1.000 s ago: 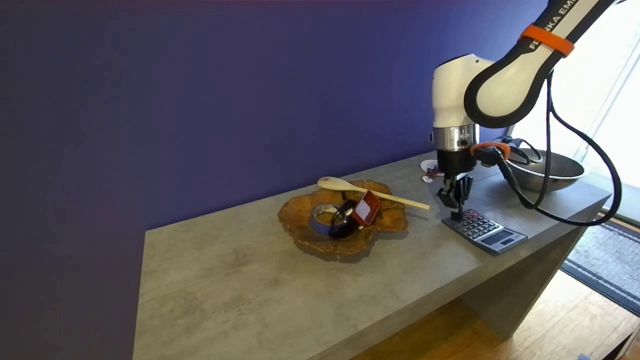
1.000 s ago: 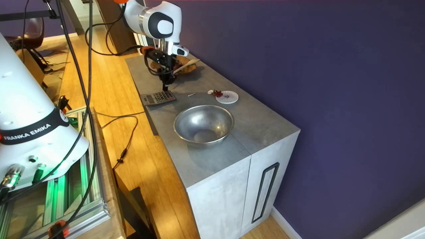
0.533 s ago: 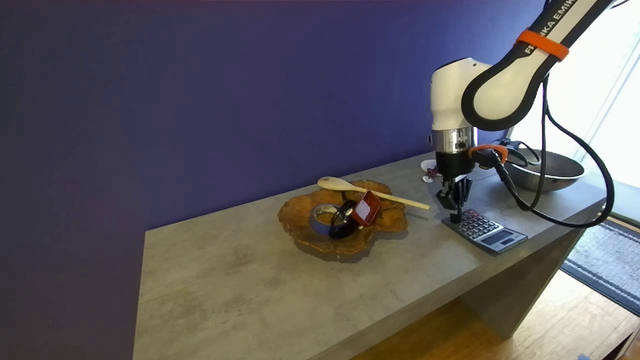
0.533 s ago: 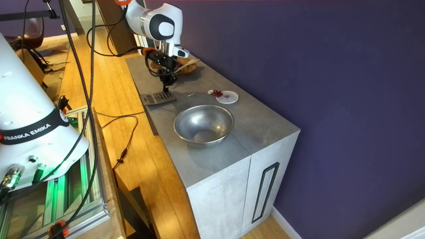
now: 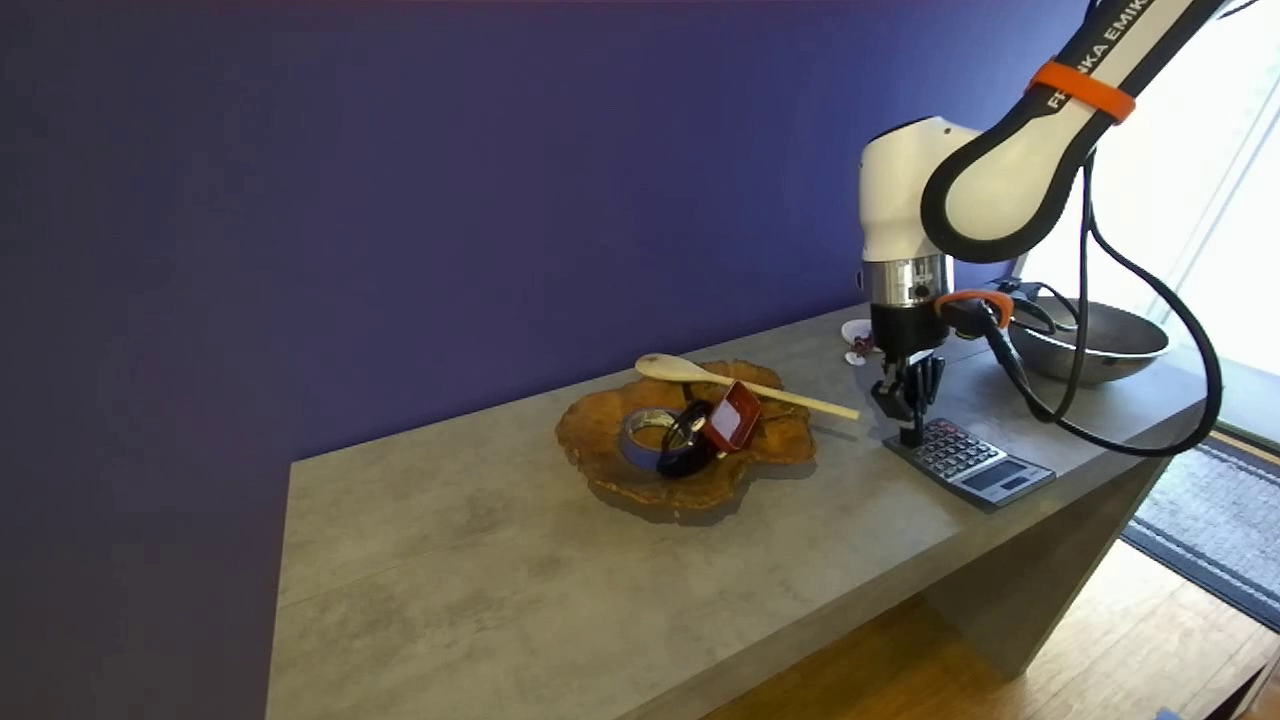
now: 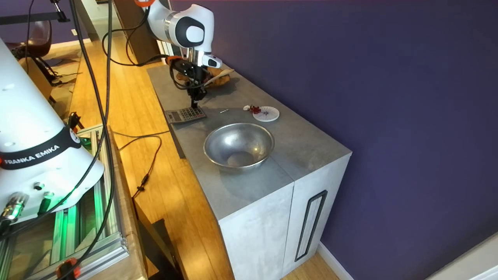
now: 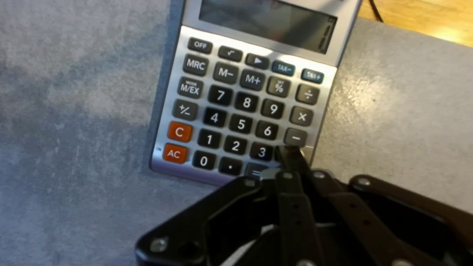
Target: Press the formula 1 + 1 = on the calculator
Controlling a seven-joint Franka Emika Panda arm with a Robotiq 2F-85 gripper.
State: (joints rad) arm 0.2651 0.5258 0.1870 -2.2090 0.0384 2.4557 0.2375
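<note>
Grey counter [image 5: 450,570]: calculator [image 7: 251,92] nr edge opp. wall [image 5: 500,200]; tool [image 7: 293,155] narrow, empty, beside 3 key [image 7: 262,151]; 1 key [image 7: 209,139] to left in wrist vw, prob. next.

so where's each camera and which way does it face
In an exterior view: raised near one end of the table, facing down toward the purple wall; arm at upper right.
In an exterior view: high by the opposite end, facing down over the metal bowl; robot base at left, arm at top.
Wrist view: by the gripper, which shows at the bottom, facing down on the calculator.
Both exterior views show calculator and metal bowl.
</note>
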